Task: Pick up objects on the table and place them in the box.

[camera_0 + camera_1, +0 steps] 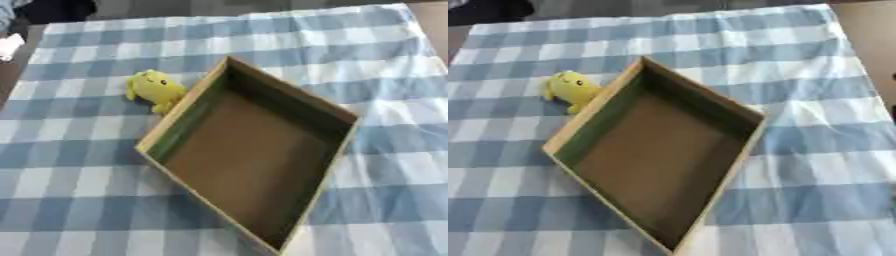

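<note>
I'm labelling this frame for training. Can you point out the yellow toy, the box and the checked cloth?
yellow toy (155, 88), left eye view, its body.
box (184, 110), left eye view, its left wall's rim.
checked cloth (815, 165), right eye view, bare patch right of the box.

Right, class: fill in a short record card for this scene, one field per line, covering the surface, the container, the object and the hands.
surface: blue and white checked cloth
container: open cardboard box, set at an angle, nothing inside
object: yellow soft toy, on the cloth against the box's outer left wall
robot hands: none in view
task progress: toy not yet in the box
</note>
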